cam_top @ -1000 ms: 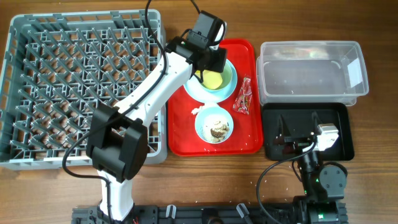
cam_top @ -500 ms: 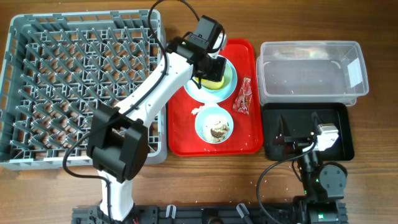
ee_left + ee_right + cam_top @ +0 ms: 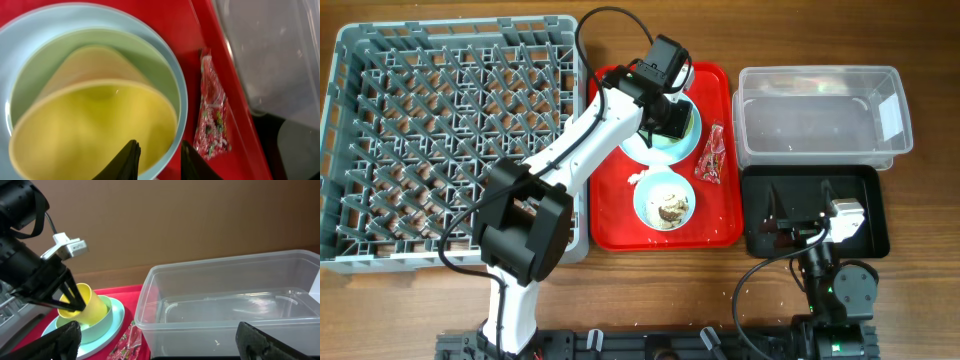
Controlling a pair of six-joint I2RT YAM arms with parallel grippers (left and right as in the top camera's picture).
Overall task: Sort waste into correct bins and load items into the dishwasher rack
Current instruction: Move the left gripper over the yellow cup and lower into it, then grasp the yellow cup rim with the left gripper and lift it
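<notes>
Since a moment ago, the left gripper (image 3: 158, 152) sits a bit lower and now pinches the rim of the yellow cup (image 3: 95, 120), which leans tipped over the blue plate (image 3: 95, 15). The rack (image 3: 450, 130) lies left of it, nearest this arm.

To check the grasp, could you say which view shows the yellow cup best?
Right wrist: the yellow cup shows side-on, tilted over the plate, left gripper at its rim. Left wrist shows it close up, cropped; overhead, the arm mostly hides it.
</notes>
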